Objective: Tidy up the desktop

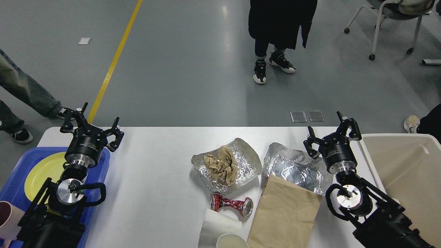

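- No legible brand or label is made out on any item; print on the crushed red can (231, 203) is too small and distorted to be read, and white lettering on both gripper housings cannot be resolved.
- The desktop (155, 179) is seen as a smooth white tabletop with rounded far corners, filling the lower half of the view.
- The left gripper (90, 123) is held over the left far edge of the desktop, fingers spread, nothing between them.
- The right gripper (330, 132) is held near the right far edge, fingers spread, nothing gripped.
- A blue tray (103, 162) is placed at the left edge; a yellow plate (39, 172) lies in it, partly hidden by the left arm, and a pink cup (7, 215) sits at the near corner.
- Crumpled brown paper (222, 167) rests in an open foil wrapper (248, 158); a second foil sheet (293, 167) lies just beside it, overlapped by a brown paper bag (286, 215).
- A white paper roll (218, 225) and a paper cup (231, 241) are noted at the near edge, beside the can.
- A beige bin (410, 172) stands at the right edge.
- The floor (193, 69) is grey and glossy, with a yellow line (113, 62); standing legs (272, 51), a wheeled chair (389, 20) and two floor plates (307, 116) are recorded.
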Action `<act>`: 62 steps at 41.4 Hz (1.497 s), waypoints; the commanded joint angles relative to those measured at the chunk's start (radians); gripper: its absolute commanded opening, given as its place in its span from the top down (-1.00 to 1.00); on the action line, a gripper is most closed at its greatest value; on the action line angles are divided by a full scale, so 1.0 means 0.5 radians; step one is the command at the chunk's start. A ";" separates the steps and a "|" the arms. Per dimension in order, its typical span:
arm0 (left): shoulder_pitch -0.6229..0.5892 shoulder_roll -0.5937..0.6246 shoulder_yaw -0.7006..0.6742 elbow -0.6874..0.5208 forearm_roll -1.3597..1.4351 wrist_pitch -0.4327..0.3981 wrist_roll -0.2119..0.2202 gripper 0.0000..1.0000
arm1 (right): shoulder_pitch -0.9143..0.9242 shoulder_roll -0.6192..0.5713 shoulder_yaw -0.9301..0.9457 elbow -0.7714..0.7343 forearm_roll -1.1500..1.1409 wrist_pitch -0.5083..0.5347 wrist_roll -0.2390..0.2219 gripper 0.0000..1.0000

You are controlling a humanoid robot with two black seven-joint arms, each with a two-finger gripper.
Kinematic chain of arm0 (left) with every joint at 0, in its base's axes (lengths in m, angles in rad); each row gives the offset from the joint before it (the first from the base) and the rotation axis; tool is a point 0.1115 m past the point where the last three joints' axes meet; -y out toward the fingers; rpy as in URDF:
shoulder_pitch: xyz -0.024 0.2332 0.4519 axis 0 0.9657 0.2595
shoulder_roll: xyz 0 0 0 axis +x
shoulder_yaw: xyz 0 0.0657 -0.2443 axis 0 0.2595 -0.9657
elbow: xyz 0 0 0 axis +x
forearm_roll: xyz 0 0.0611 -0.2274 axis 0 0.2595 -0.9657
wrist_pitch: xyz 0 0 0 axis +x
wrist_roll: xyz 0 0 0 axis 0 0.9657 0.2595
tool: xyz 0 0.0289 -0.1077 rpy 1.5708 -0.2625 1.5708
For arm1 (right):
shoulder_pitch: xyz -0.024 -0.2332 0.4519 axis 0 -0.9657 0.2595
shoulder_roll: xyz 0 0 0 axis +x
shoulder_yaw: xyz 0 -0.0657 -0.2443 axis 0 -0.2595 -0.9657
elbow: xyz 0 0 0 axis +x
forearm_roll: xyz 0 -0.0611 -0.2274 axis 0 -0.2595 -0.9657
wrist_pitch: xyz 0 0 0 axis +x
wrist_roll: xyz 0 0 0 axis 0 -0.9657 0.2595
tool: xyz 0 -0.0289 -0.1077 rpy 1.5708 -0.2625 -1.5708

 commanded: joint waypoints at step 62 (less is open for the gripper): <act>0.307 -0.190 -0.036 -0.240 0.030 -0.049 -0.089 -0.93 | -0.001 0.000 0.000 0.000 0.000 0.000 0.000 -1.00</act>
